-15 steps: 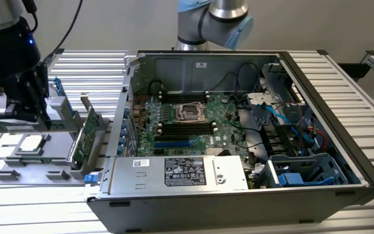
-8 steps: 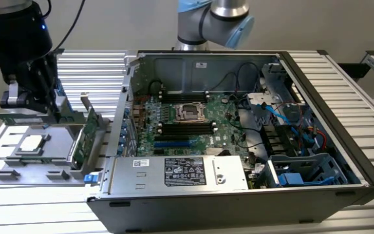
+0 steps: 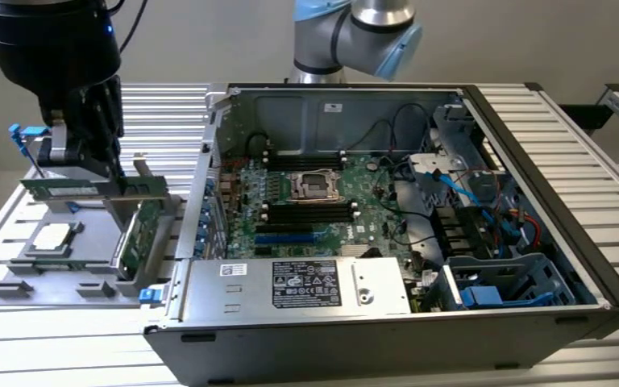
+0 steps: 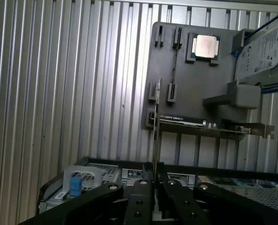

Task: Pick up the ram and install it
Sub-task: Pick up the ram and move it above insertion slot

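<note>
1. Gripper (image 3: 84, 171) hangs over the grey tray (image 3: 89, 238), which sits by the table (image 3: 611, 234) edge on the exterior view's left.
2. Fingers (image 4: 142, 186) are pinched on the ram (image 3: 41, 188), one on each flat face. In the wrist view the stick runs edge-on straight out from between them.
3. The ram is held level, long side horizontal, above the tray and apart from its floor as far as the exterior view shows. It is outside the computer case (image 3: 551, 141).
4. One end of the ram reaches toward the top of the big green card (image 3: 138, 238), which stands on edge along the tray side nearest the case. Whether the two touch cannot be told.
5. A processor chip (image 3: 51, 236) lies flat on the tray, below the ram. A hard drive (image 4: 261, 51) with blue rails stands at the tray's far end.
6. The case lies open on the middle of the table, just beside the tray. Its motherboard (image 3: 288, 193) faces up, with a row of long black slots (image 3: 309, 213) across its middle.
7. A silver power supply (image 3: 299, 282) fills the near side of the case.
</note>
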Controlling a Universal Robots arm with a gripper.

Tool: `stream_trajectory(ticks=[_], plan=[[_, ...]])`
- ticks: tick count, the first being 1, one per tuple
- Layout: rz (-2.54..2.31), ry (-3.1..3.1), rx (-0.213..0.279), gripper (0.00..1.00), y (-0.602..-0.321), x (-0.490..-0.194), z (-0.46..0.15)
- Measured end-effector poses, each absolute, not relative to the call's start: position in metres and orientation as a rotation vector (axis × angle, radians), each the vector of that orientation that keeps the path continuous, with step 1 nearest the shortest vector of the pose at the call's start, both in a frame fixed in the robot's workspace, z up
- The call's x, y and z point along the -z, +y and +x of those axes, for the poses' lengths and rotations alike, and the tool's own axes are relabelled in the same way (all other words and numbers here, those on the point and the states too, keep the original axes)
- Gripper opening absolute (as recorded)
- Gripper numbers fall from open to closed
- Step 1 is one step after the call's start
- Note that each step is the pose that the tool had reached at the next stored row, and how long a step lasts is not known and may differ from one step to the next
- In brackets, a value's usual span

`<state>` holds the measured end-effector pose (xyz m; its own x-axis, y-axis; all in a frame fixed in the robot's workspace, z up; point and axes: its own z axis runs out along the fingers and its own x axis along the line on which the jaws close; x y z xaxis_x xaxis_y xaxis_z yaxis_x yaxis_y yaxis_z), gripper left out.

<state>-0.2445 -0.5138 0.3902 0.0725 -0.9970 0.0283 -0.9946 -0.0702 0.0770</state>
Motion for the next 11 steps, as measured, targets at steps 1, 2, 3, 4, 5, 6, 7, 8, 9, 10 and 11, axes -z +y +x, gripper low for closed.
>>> stream_trajectory(ticks=[1, 2, 3, 4, 5, 6, 7, 8, 9, 10, 11], plan=[[2.244, -2.088, 0.049, 0.15, -0.514, -0.39, -0.241], [2.245, -2.088, 0.049, 0.15, -0.514, -0.39, -0.237], [2.245, -2.087, 0.048, 0.15, -0.514, -0.39, -0.234], [2.245, -2.087, 0.048, 0.15, -0.513, -0.39, -0.231], [2.245, -2.086, 0.047, 0.15, -0.513, -0.39, -0.227], [2.244, -2.086, 0.046, 0.15, -0.513, -0.39, -0.224], [2.244, -2.086, 0.046, 0.15, -0.512, -0.39, -0.22], [2.243, -2.086, 0.045, 0.15, -0.512, -0.39, -0.216], [2.243, -2.085, 0.044, 0.15, -0.511, -0.39, -0.212], [2.242, -2.085, 0.043, 0.15, -0.511, -0.39, -0.209], [2.242, -2.084, 0.042, 0.15, -0.51, -0.39, -0.205]])
